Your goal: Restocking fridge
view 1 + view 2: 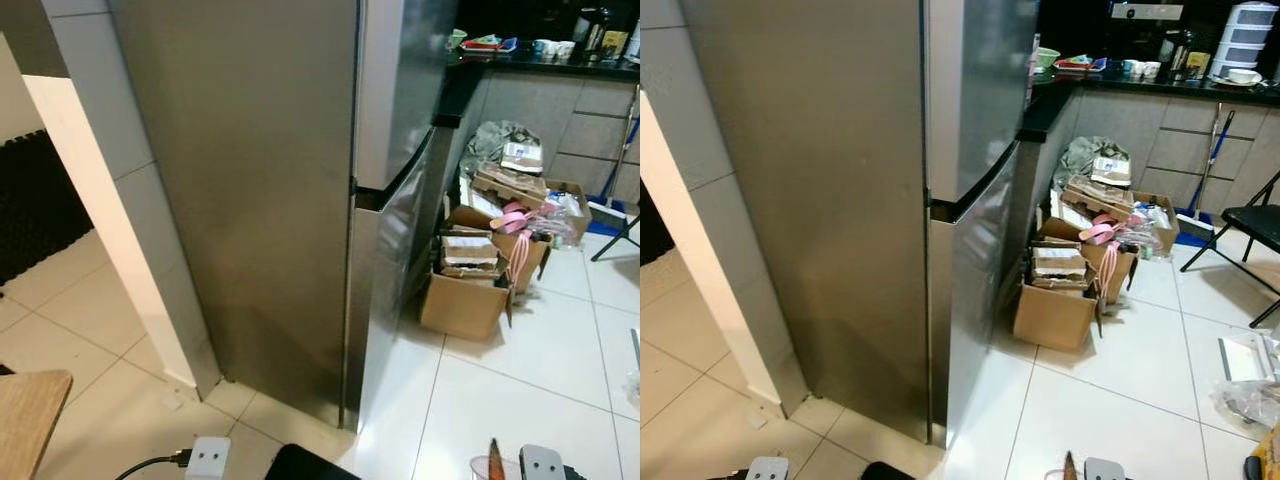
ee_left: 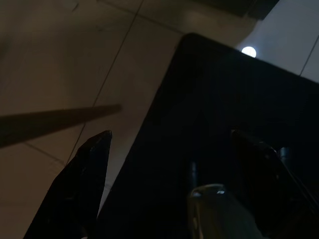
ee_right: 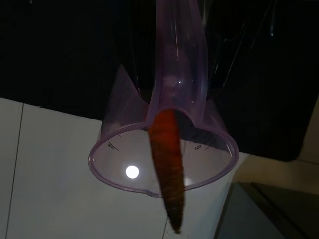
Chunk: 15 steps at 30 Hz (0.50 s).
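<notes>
The fridge (image 1: 300, 200) stands at 12 o'clock in the head views, both doors closed; its side panel faces the camera and the door fronts angle away toward 1 o'clock. Open boxes (image 1: 1065, 285) of clutter sit on the floor (image 1: 520, 390) at 2 o'clock, just beside the door fronts.

The right gripper (image 3: 174, 74) carries a clear jug (image 3: 162, 159) with a carrot (image 3: 167, 164) standing in it. The carrot tip projects past the rim. The jug's handle runs back toward the wrist, but the fingers themselves are not distinguishable, so grip state cannot be determined.

The left gripper (image 2: 169, 144) hangs low with its fingers spread and a pale, rounded, glassy object between them, above a dark object that cannot be identified.

Hazards:
- The carrot is loose in the jug. Any tilt while walking or reaching would likely let it slide out.
- The doors are closed. The left gripper must open one first.
- The boxes crowd the door side. Approaching from 2 o'clock risks a foot strike or a blocked door swing.
</notes>
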Available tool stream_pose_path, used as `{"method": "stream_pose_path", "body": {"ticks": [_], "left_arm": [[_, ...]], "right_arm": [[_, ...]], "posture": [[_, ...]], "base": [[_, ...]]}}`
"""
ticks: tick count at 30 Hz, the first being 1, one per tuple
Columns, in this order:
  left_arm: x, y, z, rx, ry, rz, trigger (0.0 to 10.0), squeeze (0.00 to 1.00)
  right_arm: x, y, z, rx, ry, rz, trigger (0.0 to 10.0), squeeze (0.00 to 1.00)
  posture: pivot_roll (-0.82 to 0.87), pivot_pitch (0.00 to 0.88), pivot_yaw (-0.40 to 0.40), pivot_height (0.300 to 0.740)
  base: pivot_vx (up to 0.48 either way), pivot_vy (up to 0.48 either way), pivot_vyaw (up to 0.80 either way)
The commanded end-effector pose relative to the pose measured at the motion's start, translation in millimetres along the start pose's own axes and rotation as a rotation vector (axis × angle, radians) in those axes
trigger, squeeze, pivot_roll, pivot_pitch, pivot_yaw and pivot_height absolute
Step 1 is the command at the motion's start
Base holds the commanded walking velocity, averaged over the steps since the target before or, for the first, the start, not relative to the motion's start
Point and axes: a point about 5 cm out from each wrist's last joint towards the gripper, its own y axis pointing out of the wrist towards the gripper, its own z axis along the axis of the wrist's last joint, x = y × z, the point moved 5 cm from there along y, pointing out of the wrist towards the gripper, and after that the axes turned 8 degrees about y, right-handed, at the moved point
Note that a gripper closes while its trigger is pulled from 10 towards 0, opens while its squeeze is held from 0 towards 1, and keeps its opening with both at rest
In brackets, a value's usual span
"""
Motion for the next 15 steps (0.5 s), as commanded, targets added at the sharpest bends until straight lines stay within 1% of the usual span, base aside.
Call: {"method": "stream_pose_path", "body": {"ticks": [1,5,9,15], "left_arm": [[-6.9,-1.1,-5.3,-0.019,0.008,0.018,10.0,0.0],[-7.8,-0.8,-1.3,0.002,0.018,0.022,10.0,0.0],[-7.7,-0.4,1.4,0.012,0.009,0.021,10.0,0.0],[-6.7,0.0,3.8,0.021,0.006,0.012,10.0,0.0]], "right_arm": [[2.6,-0.7,-1.0,0.001,0.003,-0.006,10.0,0.0],[1.8,-0.6,-1.3,-0.001,0.003,-0.005,10.0,0.0],[1.3,-0.5,-1.1,0.0,0.005,-0.005,10.0,0.0],[0.7,-0.3,-0.7,0.001,0.005,-0.005,10.0,0.0]], "posture": [[0.0,0.089,0.011,0.74],[-0.01,0.089,0.011,0.74],[-0.01,0.088,0.009,0.74],[-0.01,0.088,0.009,0.74]], "base": [[0.0,0.0,0.0],[0.0,0.0,0.0],[0.0,0.0,0.0],[0.29,0.0,0.0]]}}
